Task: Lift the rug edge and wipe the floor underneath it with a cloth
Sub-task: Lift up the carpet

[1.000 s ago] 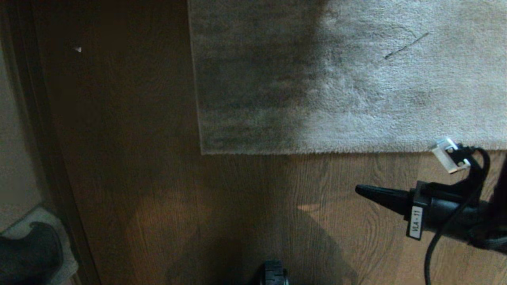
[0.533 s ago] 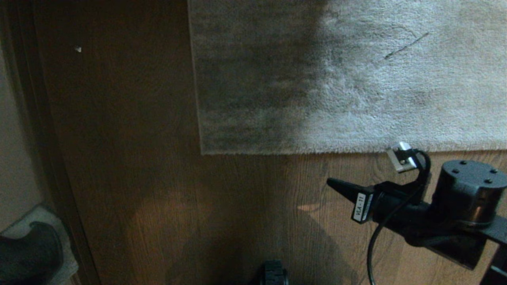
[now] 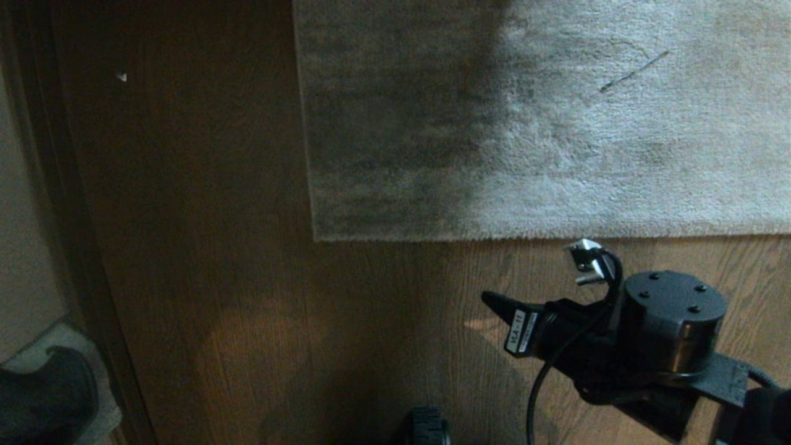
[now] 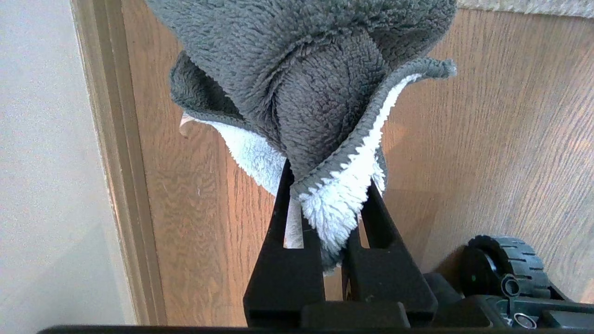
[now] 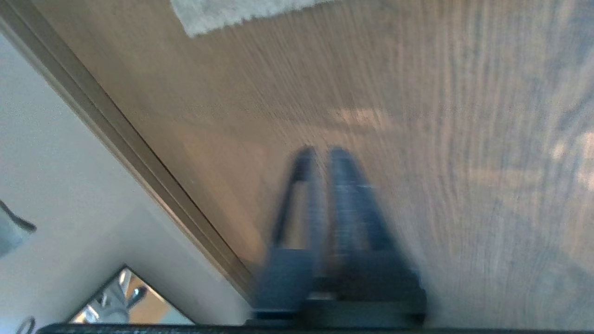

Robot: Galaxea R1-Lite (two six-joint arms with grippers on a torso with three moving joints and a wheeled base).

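- Left gripper (image 4: 325, 204) clamped on fluffy grey-and-white cloth (image 4: 315, 93), above wood-grain floor (image 3: 247, 309).
- Right gripper (image 3: 488, 300) over planks near flat short-pile rug (image 3: 556, 123); blurred, finger gap narrow.

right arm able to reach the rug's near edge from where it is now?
Probably yes. The right gripper hangs over bare floor just short of the rug, with nothing between it and the edge. Its jaws hold nothing.

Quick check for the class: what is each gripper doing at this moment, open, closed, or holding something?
Left gripper: closed on the cloth.
Right gripper: above the floor near the rug, holding nothing; fingers nearly together, slightly open.
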